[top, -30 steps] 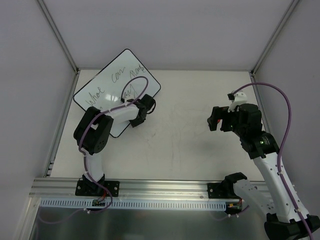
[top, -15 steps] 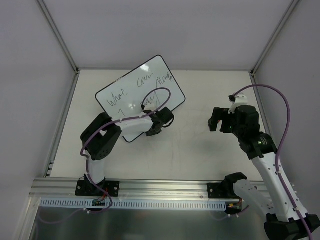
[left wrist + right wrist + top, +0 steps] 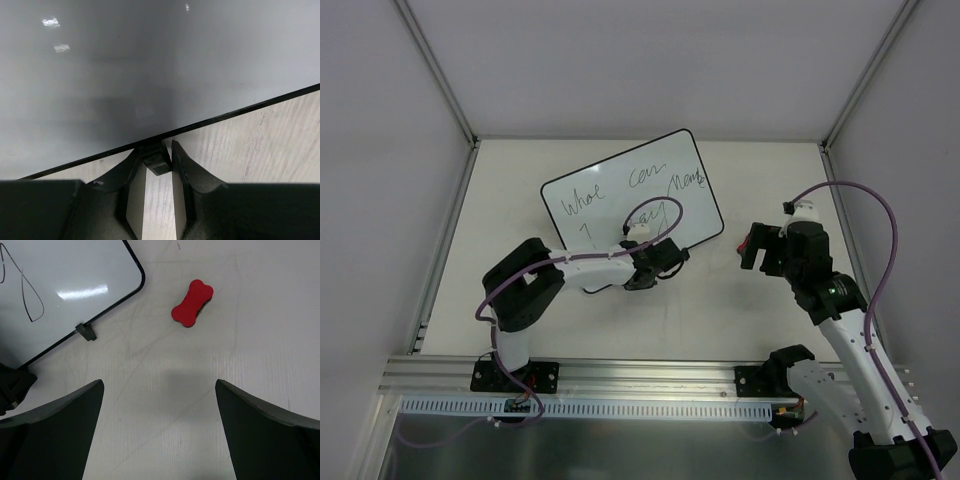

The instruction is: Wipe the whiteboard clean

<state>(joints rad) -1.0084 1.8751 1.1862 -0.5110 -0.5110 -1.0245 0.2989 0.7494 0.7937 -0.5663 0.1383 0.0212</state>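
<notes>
The whiteboard (image 3: pixel 630 195) lies on the table (image 3: pixel 740 320) toward its far middle, turned at a slant so that its right corner sits farther back than its left. Dark handwriting runs across it. The top line seems to read "What", "can" and "Name", though the letters are loose and not certain, and a stroke like a "7" and a looped scribble sit below. The left claw (image 3: pixel 658 262) reaches to the board's near edge, and in the left wrist view its two fingers (image 3: pixel 132 167) are pinched onto a small black clip (image 3: pixel 156 161) on the thin black rim. The right claw (image 3: pixel 159 385) hangs above the table to the right of the board with its fingers spread wide and nothing between them. Below it lies a red bone-shaped eraser (image 3: pixel 192 302), just off the board's rounded corner, near a second clip (image 3: pixel 86 331).
</notes>
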